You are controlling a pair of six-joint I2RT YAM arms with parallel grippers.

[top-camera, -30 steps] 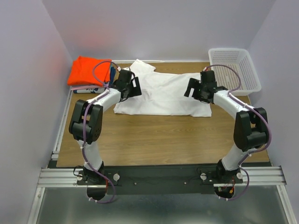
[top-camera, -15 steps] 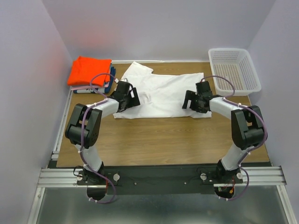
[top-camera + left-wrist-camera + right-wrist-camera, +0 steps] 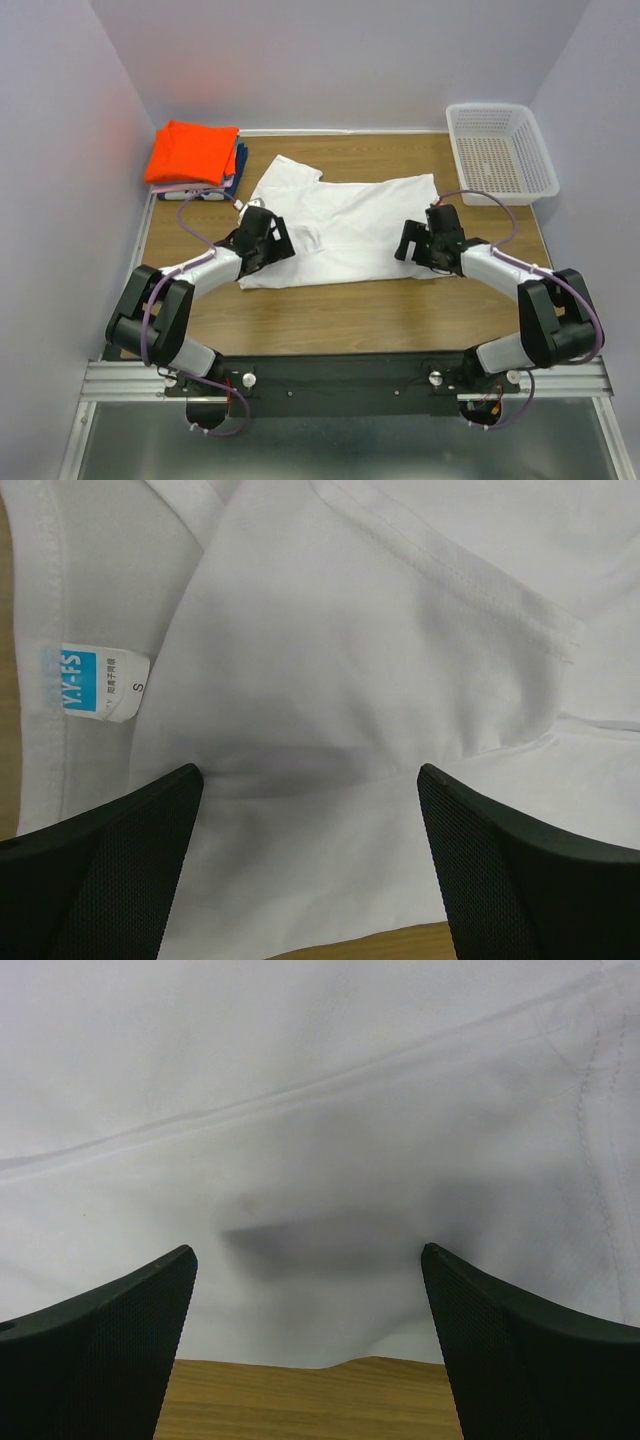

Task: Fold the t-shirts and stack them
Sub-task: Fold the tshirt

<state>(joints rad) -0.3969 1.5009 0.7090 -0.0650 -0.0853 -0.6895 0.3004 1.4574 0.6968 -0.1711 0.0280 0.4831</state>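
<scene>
Shirt under inspection: the white t-shirt (image 3: 340, 220) lies spread across the middle of the table (image 3: 350, 310), with its neck label (image 3: 100, 685) at the left end. The folded orange t-shirt (image 3: 192, 152) sits on the dark blue t-shirt (image 3: 238, 160) in the far left corner. The left gripper (image 3: 268, 238) and right gripper (image 3: 420, 243) press on the white shirt by its near edge and drag it, jaws wide apart and holding nothing. Judgement: the step in hand is dragging the shirt toward the front of the table. Recommended: slide one finger of each gripper under the hem, take every layer, close both together, and lift evenly to avoid skew.
</scene>
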